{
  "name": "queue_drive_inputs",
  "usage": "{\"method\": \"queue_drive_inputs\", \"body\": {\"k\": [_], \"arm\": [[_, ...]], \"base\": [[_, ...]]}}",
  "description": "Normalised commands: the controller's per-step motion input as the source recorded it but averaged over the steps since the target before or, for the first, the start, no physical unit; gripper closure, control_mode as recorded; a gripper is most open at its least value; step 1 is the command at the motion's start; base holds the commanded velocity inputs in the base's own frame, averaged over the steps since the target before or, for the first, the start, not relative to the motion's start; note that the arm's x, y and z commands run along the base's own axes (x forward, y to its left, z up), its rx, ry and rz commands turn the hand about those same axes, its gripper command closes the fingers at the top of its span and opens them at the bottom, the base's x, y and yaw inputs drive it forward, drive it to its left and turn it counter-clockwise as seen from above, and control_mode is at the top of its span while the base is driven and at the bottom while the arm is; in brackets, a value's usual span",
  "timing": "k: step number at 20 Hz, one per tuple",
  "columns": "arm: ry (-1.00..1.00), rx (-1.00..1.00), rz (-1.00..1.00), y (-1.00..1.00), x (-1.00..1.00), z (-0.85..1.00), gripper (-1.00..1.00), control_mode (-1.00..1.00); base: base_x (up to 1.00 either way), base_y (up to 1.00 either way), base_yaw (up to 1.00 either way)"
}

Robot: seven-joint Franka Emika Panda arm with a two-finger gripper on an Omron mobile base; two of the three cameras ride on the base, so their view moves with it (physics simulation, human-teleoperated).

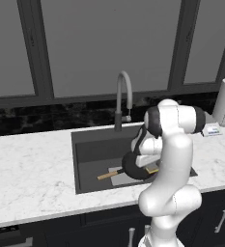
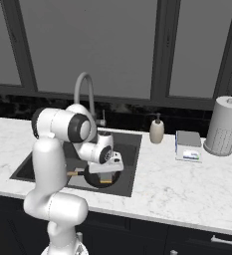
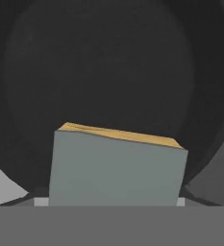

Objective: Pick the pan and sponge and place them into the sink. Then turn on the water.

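Showing: one pan (image 3: 108, 62), one sponge (image 3: 117, 168), one sink (image 1: 85, 144), one faucet (image 1: 122, 91), one soap bottle (image 2: 157, 130), one scale (image 2: 188, 145), one paper roll (image 2: 225, 127).

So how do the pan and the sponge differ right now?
The pan is round and black; the sponge is a flat rectangle, grey-green with a yellow layer. The pan is far bigger than the sponge. The pan lies in the sink, its wooden handle pointing left, while the sponge sits at the gripper directly above the pan. Both are over the basin.
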Motion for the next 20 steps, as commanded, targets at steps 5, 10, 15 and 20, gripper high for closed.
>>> {"method": "queue_drive_inputs", "body": {"k": [5, 10, 15, 20], "arm": [[-0.03, 0.00, 0.00, 0.01, 0.11, -0.19, 1.00, -1.00], [-0.03, 0.00, 0.00, 0.06, 0.17, -0.24, 1.00, -1.00], [-0.07, 0.00, 0.00, 0.07, 0.04, -0.05, -1.00, -1.00], [-0.06, 0.00, 0.00, 0.07, 0.00, 0.00, -1.00, -1.00]], "base": [[0.00, 0.00, 0.00], [0.00, 0.00, 0.00], [0.00, 0.00, 0.00], [0.00, 0.00, 0.00]]}}
